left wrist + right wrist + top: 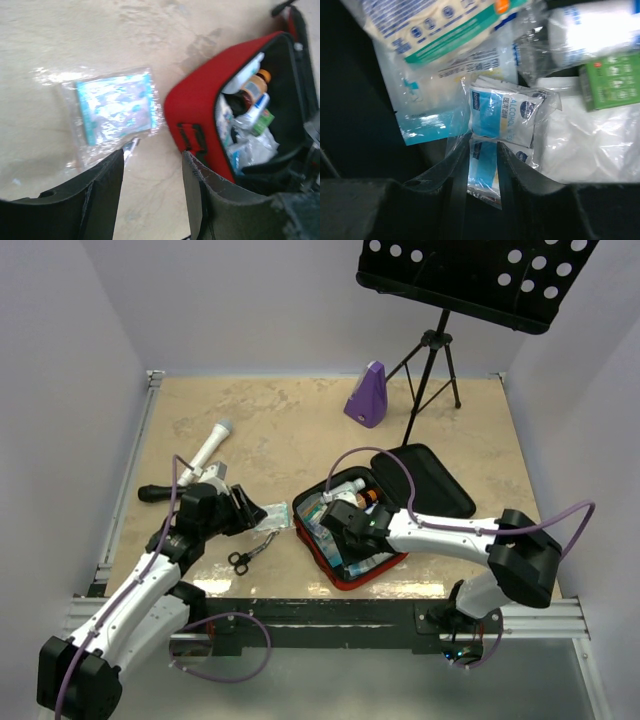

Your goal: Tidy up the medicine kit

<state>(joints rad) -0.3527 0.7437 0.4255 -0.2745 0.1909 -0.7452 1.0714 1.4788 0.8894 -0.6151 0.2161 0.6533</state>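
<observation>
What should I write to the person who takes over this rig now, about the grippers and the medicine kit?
Left gripper: open, empty, above the table near a clear packet.
Right gripper: inside the medicine kit, jaws part open at an alcohol pad sachet; grip uncertain.
Kit lies open, partly filled.
To do: clear packet and scissors are outside the kit; put them in, then close it.

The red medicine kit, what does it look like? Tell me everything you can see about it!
The medicine kit is a soft red zip case with black lining, lying open on the beige table, its lid laid flat beside it. It is full of clear packets, a bottle and a green box. The right gripper reaches inside, its fingers part open at a wipe packet.
</observation>
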